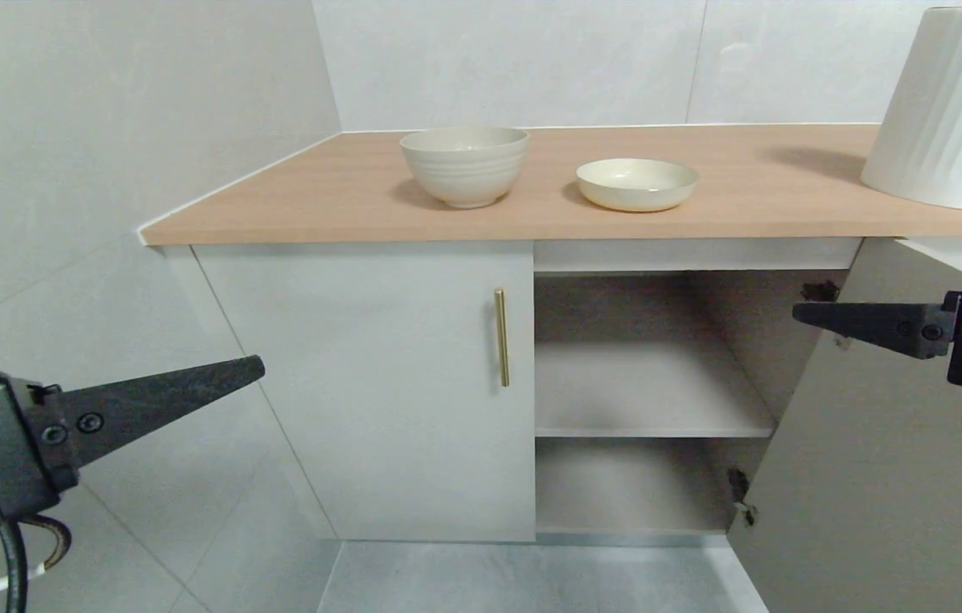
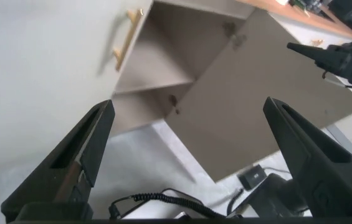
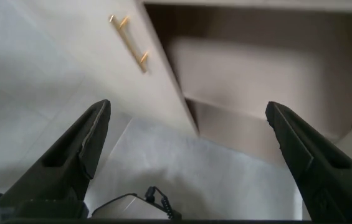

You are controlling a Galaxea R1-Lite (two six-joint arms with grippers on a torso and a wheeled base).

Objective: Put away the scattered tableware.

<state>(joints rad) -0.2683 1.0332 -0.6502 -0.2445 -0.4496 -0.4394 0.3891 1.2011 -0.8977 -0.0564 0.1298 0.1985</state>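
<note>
A deep ribbed cream bowl (image 1: 464, 166) and a shallow cream bowl (image 1: 637, 183) stand side by side on the wooden countertop (image 1: 753, 204). Below them is a white cabinet: its left door (image 1: 379, 383) is closed, while its right door (image 1: 873, 460) is swung open on two bare shelves (image 1: 643, 392). My left gripper (image 2: 188, 106) is open and holds nothing, low and to the left of the cabinet, one of its fingers (image 1: 166, 396) aimed at the closed door. My right gripper (image 3: 188, 104) is open too, in front of the open door at upper-shelf height, one of its fingers (image 1: 864, 323) directed left.
A tall white ribbed container (image 1: 949, 106) stands at the counter's right end. The closed door has a gold bar handle (image 1: 501, 336). Tiled walls close off the left side and the back. Grey floor (image 1: 532, 579) lies before the cabinet.
</note>
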